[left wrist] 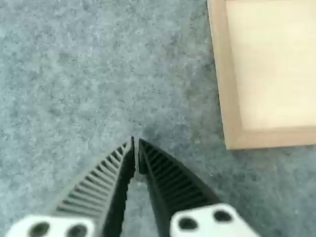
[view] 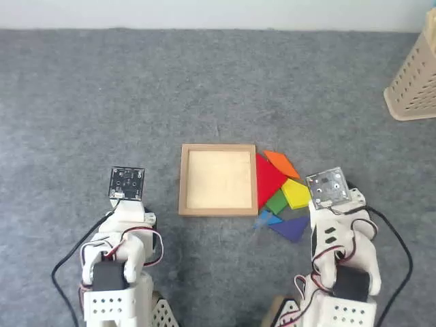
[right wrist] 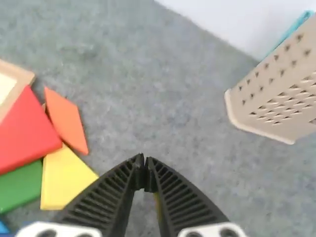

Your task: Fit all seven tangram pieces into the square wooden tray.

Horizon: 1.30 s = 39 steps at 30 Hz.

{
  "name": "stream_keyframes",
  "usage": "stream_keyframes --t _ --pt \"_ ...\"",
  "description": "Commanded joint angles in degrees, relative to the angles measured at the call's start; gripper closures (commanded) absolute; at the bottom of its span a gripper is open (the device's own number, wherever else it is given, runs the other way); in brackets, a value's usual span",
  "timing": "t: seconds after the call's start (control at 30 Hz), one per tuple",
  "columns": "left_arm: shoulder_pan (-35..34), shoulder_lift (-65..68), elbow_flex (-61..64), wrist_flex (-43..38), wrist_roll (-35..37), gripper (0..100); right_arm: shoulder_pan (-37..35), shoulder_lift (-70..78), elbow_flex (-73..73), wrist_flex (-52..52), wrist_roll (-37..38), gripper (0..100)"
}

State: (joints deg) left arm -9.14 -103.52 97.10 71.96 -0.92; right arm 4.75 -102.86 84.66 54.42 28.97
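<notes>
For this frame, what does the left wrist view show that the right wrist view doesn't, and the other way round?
Left wrist view, not the right: the left gripper, shut, over the carpet, and a long stretch of the wooden tray rim with its empty floor. Right wrist view, not the left: the right gripper, shut; the red piece, orange piece, yellow piece and green piece lying together beside the tray; a beige basket; a white wall. Both: the grey carpet and part of the tray.
</notes>
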Motion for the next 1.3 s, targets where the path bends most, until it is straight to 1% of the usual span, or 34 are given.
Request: stream_keyframes --t 0.0,0.13,0.2,0.27,0.33,0.43,0.5,0.57,0.67,0.73,0.9,0.97,1.03,1.13,1.27 --pt "0.18 -1.14 -0.57 0.44 -0.18 98 0.57 9.89 -7.56 1.89 0.44 98.9" --pt "0.18 -1.14 -0.57 0.44 -0.18 98 0.22 27.82 -15.30 2.15 0.44 98.9" --pt "0.18 -1.14 -0.57 0.44 -0.18 98 -1.89 38.64 -20.22 2.51 0.70 98.8" --pt "0.18 -1.14 -0.57 0.44 -0.18 98 -5.32 49.63 -26.11 4.97 0.79 98.0" --pt "0.18 -1.14 -0.57 0.44 -0.18 98 -9.89 60.88 -32.35 8.31 2.29 93.5" --pt "0.18 -1.14 -0.57 0.44 -0.18 98 -15.87 76.00 -39.82 10.95 6.77 84.2" --pt "0.18 -1.14 -0.57 0.44 -0.18 98 -17.63 84.44 -43.52 11.03 7.74 81.3" --pt "0.18 -1.14 -0.57 0.44 -0.18 98 -17.98 91.12 -45.63 10.68 8.97 81.2" --pt "0.18 -1.14 -0.57 0.44 -0.18 98 -17.89 96.40 -46.15 10.95 13.01 81.0" --pt "0.18 -1.14 -0.57 0.44 -0.18 98 -18.07 97.19 -45.71 10.86 13.54 79.0" --pt "0.18 -1.14 -0.57 0.44 -0.18 98 -17.63 96.40 -44.84 9.71 13.54 65.6" --pt "0.18 -1.14 -0.57 0.44 -0.18 98 -17.54 96.75 -44.22 8.66 13.54 61.8" --pt "0.18 -1.14 -0.57 0.44 -0.18 98 -17.54 96.92 -42.73 6.90 13.54 60.7" --pt "0.18 -1.14 -0.57 0.44 -0.18 98 -15.52 96.92 -40.26 2.42 13.54 60.8" --pt "0.18 -1.14 -0.57 0.44 -0.18 98 -12.18 96.92 -39.30 -3.30 8.18 60.8"
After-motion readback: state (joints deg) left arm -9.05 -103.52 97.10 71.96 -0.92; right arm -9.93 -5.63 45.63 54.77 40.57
